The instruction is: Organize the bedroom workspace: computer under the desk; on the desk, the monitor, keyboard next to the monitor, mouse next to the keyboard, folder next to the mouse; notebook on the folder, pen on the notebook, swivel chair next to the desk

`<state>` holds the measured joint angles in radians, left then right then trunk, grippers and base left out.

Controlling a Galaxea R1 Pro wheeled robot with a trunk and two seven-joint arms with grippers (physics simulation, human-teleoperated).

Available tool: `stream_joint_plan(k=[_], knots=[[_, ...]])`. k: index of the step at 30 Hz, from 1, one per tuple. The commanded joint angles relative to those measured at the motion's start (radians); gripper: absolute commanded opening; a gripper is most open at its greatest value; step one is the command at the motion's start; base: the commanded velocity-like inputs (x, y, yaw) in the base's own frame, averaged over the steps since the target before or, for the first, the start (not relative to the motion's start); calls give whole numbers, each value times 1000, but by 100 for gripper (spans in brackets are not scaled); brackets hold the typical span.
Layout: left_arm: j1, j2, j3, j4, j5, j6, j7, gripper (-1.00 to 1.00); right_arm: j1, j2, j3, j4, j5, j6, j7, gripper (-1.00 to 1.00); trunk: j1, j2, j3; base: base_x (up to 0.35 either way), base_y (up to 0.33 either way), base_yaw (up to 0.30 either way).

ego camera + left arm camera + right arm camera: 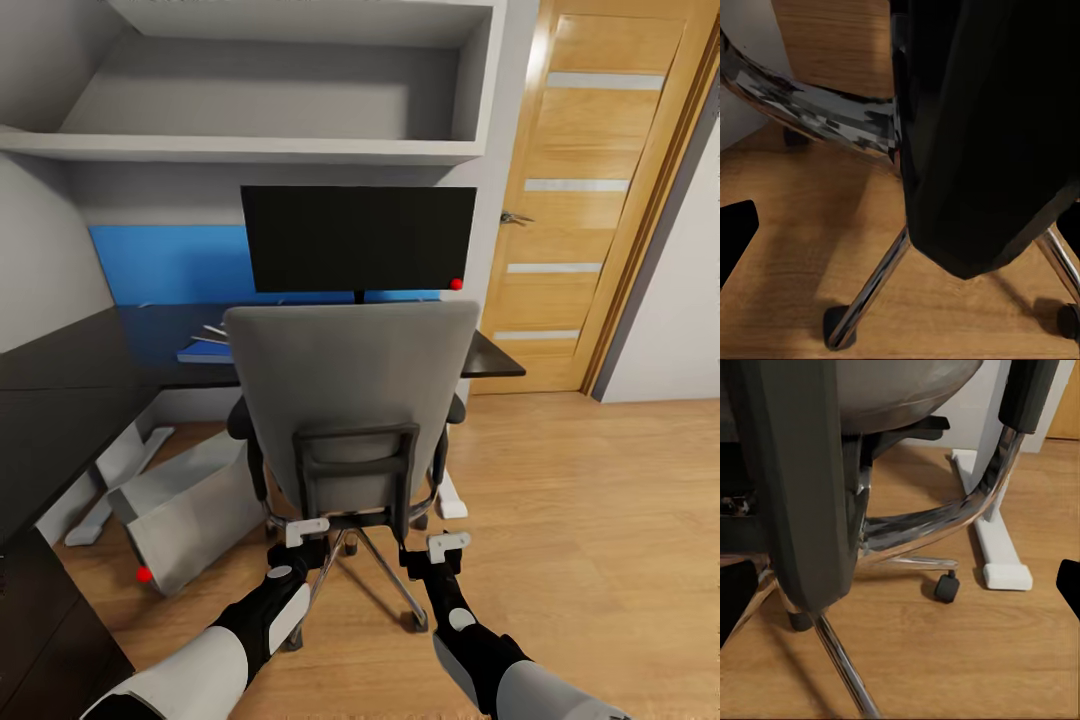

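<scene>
wood floor [600, 480] carries the swivel chair [350, 400]; left gripper [305, 535] and right gripper [447, 547] both spread behind it.

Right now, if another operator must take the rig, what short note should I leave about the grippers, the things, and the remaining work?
Left gripper and right gripper: low behind the grey swivel chair, both look open, holding nothing.
Black monitor stands on the glossy black desk.
Blue folder lies on the desk.
Light grey computer tower sits on the floor by the desk, tilted.
Chair faces the desk, close.
Keyboard, mouse, notebook, pen: cannot confirm from here.
Left: check these, settle chair.
</scene>
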<state>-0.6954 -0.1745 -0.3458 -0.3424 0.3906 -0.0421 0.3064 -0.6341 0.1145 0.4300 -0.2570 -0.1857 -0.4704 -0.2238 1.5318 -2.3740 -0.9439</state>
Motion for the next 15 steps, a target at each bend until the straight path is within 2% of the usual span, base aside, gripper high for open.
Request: stream_joint_plan(k=[1,15], knots=[[-1,0,-7,3,8,-4,7,100,-1,0,9,1,-9,-4,-5,100,-1,0,-1,-231,0,0],[-1,0,-7,5,8,-4,7,100,0,0,9,1,-9,-4,-5,100,-1,0,-1,-323,0,0]])
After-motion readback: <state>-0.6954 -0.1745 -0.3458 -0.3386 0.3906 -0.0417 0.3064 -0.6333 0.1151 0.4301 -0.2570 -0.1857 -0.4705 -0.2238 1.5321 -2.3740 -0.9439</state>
